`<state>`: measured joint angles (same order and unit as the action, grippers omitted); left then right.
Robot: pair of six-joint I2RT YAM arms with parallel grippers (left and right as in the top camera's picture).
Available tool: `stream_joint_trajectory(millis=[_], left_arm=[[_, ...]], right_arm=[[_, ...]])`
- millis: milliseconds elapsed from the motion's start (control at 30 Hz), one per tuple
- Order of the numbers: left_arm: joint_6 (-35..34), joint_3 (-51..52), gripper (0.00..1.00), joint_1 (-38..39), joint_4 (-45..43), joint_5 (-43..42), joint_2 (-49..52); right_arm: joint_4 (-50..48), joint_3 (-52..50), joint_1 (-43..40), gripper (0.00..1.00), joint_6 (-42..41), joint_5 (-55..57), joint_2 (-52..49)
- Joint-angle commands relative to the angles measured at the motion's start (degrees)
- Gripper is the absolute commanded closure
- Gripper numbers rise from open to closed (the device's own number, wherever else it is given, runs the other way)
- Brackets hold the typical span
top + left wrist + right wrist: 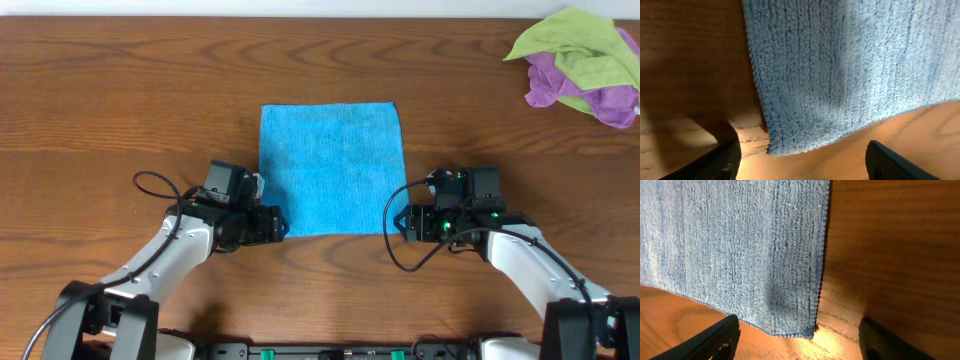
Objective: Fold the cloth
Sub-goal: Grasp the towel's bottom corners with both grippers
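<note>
left side: black left gripper, fingers spread wide, holding nothing, right at the near left corner of the square blue microfibre cloth
middle: cloth's flat and unfolded on the brown wooden table
right side: black right gripper, wide open too, empty, at the near right corner
far right: crumpled green and purple rags, well apart

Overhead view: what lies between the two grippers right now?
Only the near edge of the flat blue square terry cloth, lying on the brown wooden table. It spans from left gripper to right gripper; the overhead view shows it.
</note>
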<state>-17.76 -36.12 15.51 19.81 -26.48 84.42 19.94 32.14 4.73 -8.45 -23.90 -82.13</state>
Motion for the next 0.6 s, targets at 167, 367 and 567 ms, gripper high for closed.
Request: stream_joint_trajectory(millis=[167,367,567], left_arm=[[1.1,0.4,0.18,-0.2,-1.1,-0.2,2.5],[1.1,0.4,0.22,-0.2,-1.3,-0.1,2.5],[1.1,0.4,0.23,-0.2,-1.3,-0.1,2.5]], right_arm=[[0.0,-2.0,-0.2,0.32,-0.3,-1.9,-1.5],[-4.7,-4.1,-0.2,0.36,-1.4,-3.8,-1.6],[-5.9,-5.0,-0.2,0.38,-2.7,-5.0,-3.8]])
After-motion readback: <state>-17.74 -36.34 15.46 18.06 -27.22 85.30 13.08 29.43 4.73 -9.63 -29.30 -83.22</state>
